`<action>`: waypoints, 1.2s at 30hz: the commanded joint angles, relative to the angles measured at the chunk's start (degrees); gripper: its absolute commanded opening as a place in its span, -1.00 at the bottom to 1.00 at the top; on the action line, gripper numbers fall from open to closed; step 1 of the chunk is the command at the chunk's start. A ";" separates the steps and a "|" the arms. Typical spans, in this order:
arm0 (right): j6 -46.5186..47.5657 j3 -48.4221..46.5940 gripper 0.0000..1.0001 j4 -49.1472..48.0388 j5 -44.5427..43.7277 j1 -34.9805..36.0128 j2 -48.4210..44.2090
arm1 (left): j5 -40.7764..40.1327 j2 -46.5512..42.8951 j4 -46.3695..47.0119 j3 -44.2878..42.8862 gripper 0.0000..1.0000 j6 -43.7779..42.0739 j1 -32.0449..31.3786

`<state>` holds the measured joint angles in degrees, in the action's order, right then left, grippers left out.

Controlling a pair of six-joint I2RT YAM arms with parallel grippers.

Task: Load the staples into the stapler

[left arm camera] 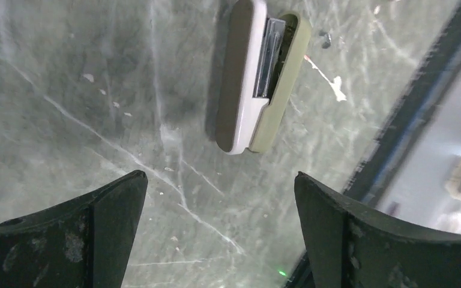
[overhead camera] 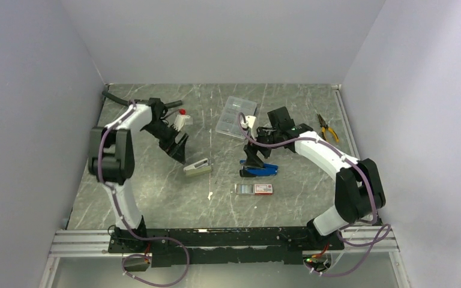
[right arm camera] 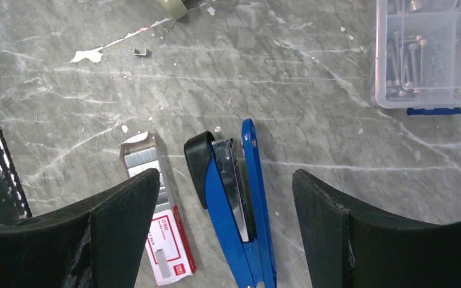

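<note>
The left jaws stand spread wide with nothing between them, hanging over a beige stapler [left arm camera: 246, 78] on the counter [left arm camera: 66, 90], its metal channel showing between top and base. The right jaws are also spread and empty, poised above a blue stapler [right arm camera: 231, 198] whose top is swung open so the magazine is bare. I cannot tell from here whether that magazine already holds a strip. Just beside it, partly under one finger, lies the white box [right arm camera: 169, 240] with its flap open. The staples [right arm camera: 143, 159] sit in its tray at the open end. Further out are a clear parts case [right arm camera: 432, 54], pliers [overhead camera: 327, 127] and a dark tube.

The strip is thin and brittle, so a hard or crooked pinch would likely snap it or scatter pieces. Coming down as they stand, the right jaws could shove the light box away or knock the blue top shut. With two staplers out, the strip could also go to the wrong one.
</note>
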<state>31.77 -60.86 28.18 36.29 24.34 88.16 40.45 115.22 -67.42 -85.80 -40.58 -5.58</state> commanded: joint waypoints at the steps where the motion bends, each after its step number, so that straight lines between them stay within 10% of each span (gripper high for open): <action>1: 1.14 1.50 0.71 0.79 -1.49 -0.16 -3.19 | -9.32 -13.28 19.85 10.45 0.95 1.13 -7.14; 20: 0.06 5.64 0.70 -0.88 -3.51 -0.81 -4.52 | -21.06 -27.00 45.47 32.96 0.95 -7.10 -24.19; 36: 0.14 5.66 0.65 -0.09 -2.64 -1.27 -3.71 | -15.24 -16.28 34.09 23.89 0.94 -5.39 -23.11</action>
<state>31.75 -55.09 28.60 33.04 23.44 84.38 18.57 96.82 -27.27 -56.97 -46.41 -29.93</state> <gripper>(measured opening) 0.829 0.972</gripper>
